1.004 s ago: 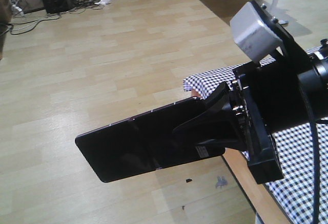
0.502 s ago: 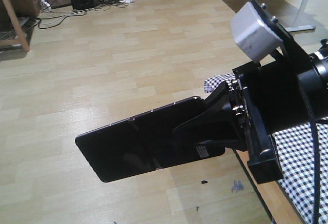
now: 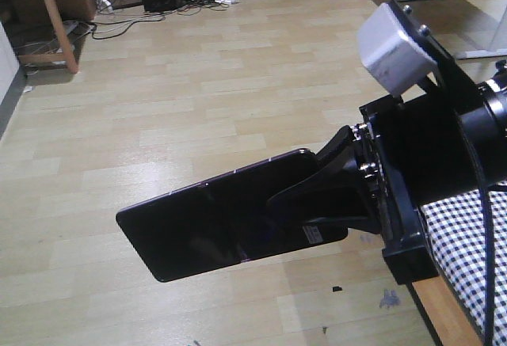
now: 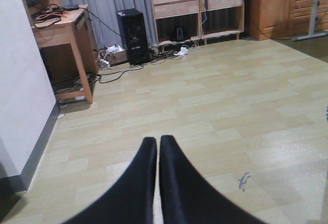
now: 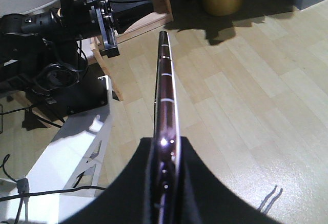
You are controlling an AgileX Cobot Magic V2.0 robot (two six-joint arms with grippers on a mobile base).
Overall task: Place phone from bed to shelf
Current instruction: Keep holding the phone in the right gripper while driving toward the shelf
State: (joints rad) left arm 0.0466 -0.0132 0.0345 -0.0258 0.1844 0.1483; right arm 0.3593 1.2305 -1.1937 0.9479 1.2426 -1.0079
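Floorboards point(image 3: 198, 85) and bed point(image 3: 455, 235) have slid right since a second ago. My right gripper point(image 3: 277, 202) clamps the phone point(image 3: 198, 231), sticker point(image 3: 314, 235) unreadable; left gripper point(image 4: 157, 141) fingers together.

The sticker point(image 3: 314, 235) on the phone point(image 3: 206, 223) is illegible.

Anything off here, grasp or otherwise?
Only the grasp: the right gripper pinches the phone by one end, so most of it juts out, tilted, over the floor. No damage visible. The left gripper is shut, empty.
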